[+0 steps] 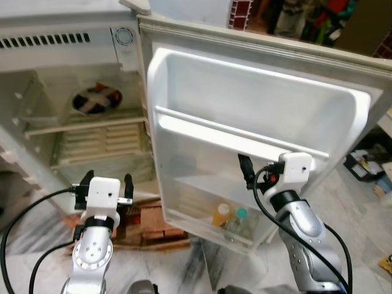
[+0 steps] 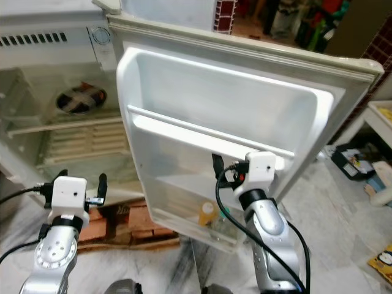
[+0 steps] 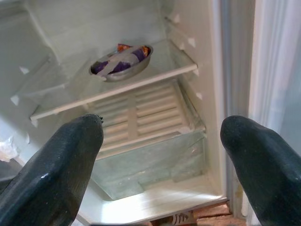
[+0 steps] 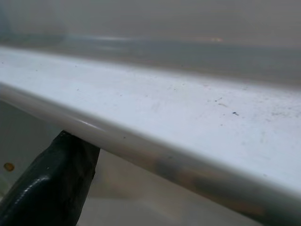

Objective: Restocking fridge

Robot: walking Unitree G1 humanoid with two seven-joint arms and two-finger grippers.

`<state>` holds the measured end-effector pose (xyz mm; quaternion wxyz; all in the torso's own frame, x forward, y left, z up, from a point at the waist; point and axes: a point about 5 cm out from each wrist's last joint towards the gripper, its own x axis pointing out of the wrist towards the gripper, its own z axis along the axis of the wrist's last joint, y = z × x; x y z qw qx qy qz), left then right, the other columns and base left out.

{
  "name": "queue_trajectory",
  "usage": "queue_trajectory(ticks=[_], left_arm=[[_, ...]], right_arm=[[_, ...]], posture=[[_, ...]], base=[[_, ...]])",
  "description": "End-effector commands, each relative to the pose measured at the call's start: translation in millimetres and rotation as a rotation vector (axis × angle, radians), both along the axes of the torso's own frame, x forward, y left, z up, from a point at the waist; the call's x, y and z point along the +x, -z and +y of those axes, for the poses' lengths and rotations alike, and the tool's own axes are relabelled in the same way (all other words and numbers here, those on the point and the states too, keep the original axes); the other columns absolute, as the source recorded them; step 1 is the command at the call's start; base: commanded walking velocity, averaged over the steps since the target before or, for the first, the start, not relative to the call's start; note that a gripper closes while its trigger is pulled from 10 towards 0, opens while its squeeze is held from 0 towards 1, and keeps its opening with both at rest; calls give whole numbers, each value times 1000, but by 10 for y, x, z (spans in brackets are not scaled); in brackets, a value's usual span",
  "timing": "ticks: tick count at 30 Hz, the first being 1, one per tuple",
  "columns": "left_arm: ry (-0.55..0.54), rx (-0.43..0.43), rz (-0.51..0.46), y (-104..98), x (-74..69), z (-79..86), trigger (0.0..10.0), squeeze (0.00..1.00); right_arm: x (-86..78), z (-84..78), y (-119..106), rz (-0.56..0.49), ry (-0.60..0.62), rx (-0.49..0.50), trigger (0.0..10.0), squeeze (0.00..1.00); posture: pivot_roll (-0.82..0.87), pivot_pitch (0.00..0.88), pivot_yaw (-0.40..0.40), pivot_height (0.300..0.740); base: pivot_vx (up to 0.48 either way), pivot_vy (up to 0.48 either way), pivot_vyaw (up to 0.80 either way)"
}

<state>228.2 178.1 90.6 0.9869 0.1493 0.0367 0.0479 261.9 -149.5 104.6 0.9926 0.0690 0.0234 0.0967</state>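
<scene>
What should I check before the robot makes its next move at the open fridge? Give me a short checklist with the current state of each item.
1. Fridge door swung open: ok.
2. Left claw open and empty, facing the fridge interior: ok; both fingers stand wide apart.
3. Right claw at the door shelf rail: ok, one finger sits under the rail; open or shut: cannot tell.
4. Lower door bin already holds bottles: ok, a yellow-capped and a teal-capped one stand there.
5. Inner shelf has bare space beside the bowl: ok.
6. An item in hand to stock: not ok for the left claw or the right.
</scene>
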Motion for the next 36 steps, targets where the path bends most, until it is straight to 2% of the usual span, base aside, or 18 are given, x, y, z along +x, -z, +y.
queue_trajectory(ticks=[1, 5, 9, 12, 15, 18, 22, 24, 28, 33, 36], left_arm=[[0, -3, 12, 19, -17, -13, 10000, 0], [-1, -8, 18, 28, -18, -20, 10000, 0], [0, -10, 25, 42, -28, -29, 10000, 0], [2, -11, 28, 50, -31, -38, 10000, 0], [3, -10, 31, 54, -28, -40, 10000, 0], [4, -8, 34, 59, -24, -36, 10000, 0], [0, -2, 41, 62, -18, -19, 10000, 0], [-1, 1, 42, 63, -10, -13, 10000, 0], [-2, 9, 33, 47, 34, -2, 10000, 0], [-7, 8, 16, 19, 66, 5, 10000, 0], [7, 5, 7, 20, 72, -23, 10000, 0]], right_arm=[[15, -20, 8, 8, 8, -2, 10000, 0], [-29, -22, 144, 71, -4, -46, 10000, 0], [-34, -46, 201, 105, 5, -46, 10000, 0], [-35, -26, 220, 113, -14, -62, 10000, 0], [-26, -6, 245, 97, -35, -135, 10000, 0], [-26, 5, 272, 106, -49, -127, 10000, 0], [-4, -34, 275, 101, 5, -176, 10000, 0], [-3, -21, 277, 108, -29, -146, 10000, 0], [76, -28, 237, 103, 9, -76, 10000, 0], [199, -59, 31, -19, 30, -63, 10000, 0], [233, -57, 2, -28, 54, -57, 10000, 0]], posture=[[137, 0, -61, 740], [136, 0, -62, 740], [133, 0, -62, 740], [133, 0, -61, 740], [135, 0, -60, 740], [137, 0, -58, 740], [141, 0, -53, 740], [143, 0, -51, 740], [145, 0, -48, 740], [140, 0, -53, 740], [137, 0, -56, 740]], base=[[0, 0, 0], [-268, 0, 0], [-308, 0, 0], [-330, 0, 0], [-339, 0, 0], [-337, 0, 0], [-339, 0, 0], [-337, 0, 0], [-332, 0, 0], [-225, 0, 0], [0, 0, 0]])
